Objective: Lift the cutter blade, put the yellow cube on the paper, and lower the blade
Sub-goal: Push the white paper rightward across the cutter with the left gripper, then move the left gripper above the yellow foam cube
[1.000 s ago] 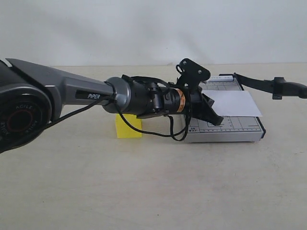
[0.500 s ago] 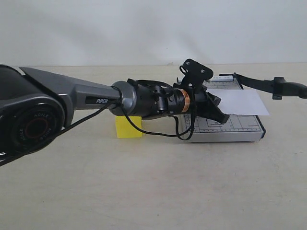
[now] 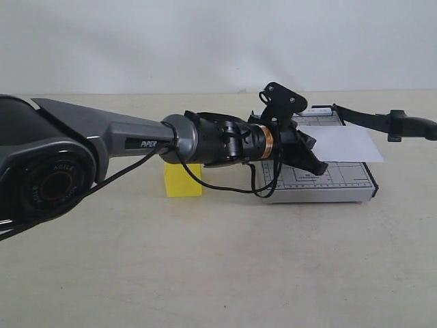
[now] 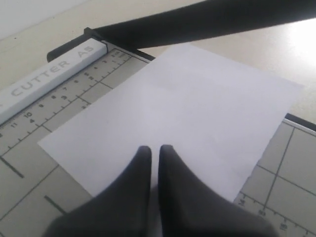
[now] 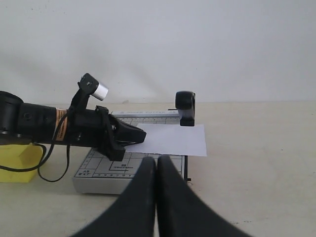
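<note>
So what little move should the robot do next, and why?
Probably open the left claw, lift it off the paper and move it toward the yellow cube. The cutter blade already looks raised, the paper lies on the board, and the cube sits on the table beside it. The claw is shut on the paper.

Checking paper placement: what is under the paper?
The grey gridded trimmer board, ruler marks showing around the paper. Two corners overhang the board's edge. Markings directly beneath are covered.
</note>
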{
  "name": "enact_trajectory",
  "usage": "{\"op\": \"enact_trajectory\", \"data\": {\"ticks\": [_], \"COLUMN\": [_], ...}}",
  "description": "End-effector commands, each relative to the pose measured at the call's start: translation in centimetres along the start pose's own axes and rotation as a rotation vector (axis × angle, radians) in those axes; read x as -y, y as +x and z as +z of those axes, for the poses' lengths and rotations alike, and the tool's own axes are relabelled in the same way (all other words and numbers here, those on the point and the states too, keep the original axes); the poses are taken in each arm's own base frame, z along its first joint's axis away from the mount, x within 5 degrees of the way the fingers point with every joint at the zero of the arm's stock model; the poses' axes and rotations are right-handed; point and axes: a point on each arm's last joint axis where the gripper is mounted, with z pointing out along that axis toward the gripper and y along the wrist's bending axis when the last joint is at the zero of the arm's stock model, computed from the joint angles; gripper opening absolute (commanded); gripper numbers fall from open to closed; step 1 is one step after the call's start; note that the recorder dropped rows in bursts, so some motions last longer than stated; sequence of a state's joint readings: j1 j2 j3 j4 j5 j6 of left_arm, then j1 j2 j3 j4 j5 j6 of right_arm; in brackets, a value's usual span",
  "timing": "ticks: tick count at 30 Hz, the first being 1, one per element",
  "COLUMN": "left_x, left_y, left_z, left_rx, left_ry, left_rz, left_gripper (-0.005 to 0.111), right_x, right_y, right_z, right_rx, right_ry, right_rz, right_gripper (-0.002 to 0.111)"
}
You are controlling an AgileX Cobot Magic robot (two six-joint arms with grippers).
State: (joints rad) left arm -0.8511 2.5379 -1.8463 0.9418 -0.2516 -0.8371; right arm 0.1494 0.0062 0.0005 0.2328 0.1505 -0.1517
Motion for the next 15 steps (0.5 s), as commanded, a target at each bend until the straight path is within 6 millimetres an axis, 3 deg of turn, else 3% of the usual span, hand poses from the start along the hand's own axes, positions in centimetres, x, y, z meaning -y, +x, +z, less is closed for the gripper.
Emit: {"op": "enact_trajectory", "data": {"ticks": [1, 7, 10, 15], "left_x": [0.6, 0.4, -0.5, -2.2], "left_y": [-2.0, -4.3, -5.7, -7.2], "left_z": [-0.7, -1.9, -3.3, -7.4], "left_rx": [0.032, 0.058, 0.017, -0.137], "left_ry": [0.011, -0.018, -0.125, -0.375], "left_rz": [0.037, -0.003, -0.004, -0.018], "left_gripper": [0.018, 0.057, 0.062, 0.062], "right_x": [0.0, 0.0, 0.0, 0.0], "right_y": [-0.1, -0.1, -0.1, -0.1], "right_z": [-0.1, -0.1, -0.1, -0.1], "right_rx": [0.011, 0.011, 0.011, 0.011], "right_ry": [0.001, 0.001, 0.001, 0.001], "right_rz": [-0.013, -0.013, -0.013, -0.013], "right_gripper": [0.0, 0.0, 0.0, 0.0]}}
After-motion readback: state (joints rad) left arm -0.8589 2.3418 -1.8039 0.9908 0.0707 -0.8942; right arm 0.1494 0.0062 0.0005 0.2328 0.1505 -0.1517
